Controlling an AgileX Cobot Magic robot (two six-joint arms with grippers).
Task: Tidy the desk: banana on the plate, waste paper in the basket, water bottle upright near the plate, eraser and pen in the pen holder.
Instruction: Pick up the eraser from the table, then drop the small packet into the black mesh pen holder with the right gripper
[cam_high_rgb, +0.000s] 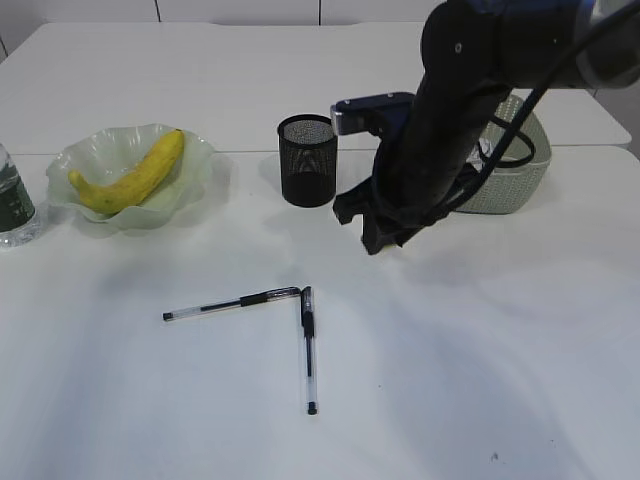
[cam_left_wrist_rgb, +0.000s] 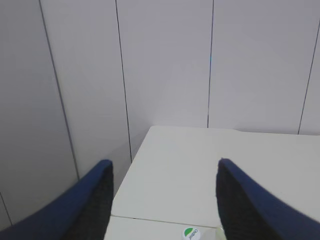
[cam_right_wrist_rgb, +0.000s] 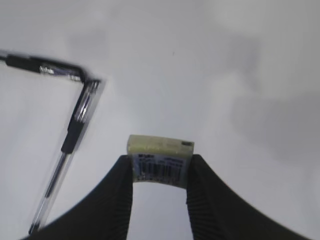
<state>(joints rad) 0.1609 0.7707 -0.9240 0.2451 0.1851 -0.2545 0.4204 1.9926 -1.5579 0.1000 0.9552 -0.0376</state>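
Eraser pinched in right claw above table; left claw spread wide, empty.

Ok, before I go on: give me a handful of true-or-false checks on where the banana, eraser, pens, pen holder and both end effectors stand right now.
1. The banana lies on the plate. True.
2. The right end effector is empty. False: it is shut on the eraser, held above the table.
3. Both pens are in the pen holder. False: they lie on the table in front of it, their ends meeting in a corner.
4. The left end effector is open and holds nothing. True.
5. The water bottle lies on its side by the basket. False: it stands upright at the left edge, beside the plate.
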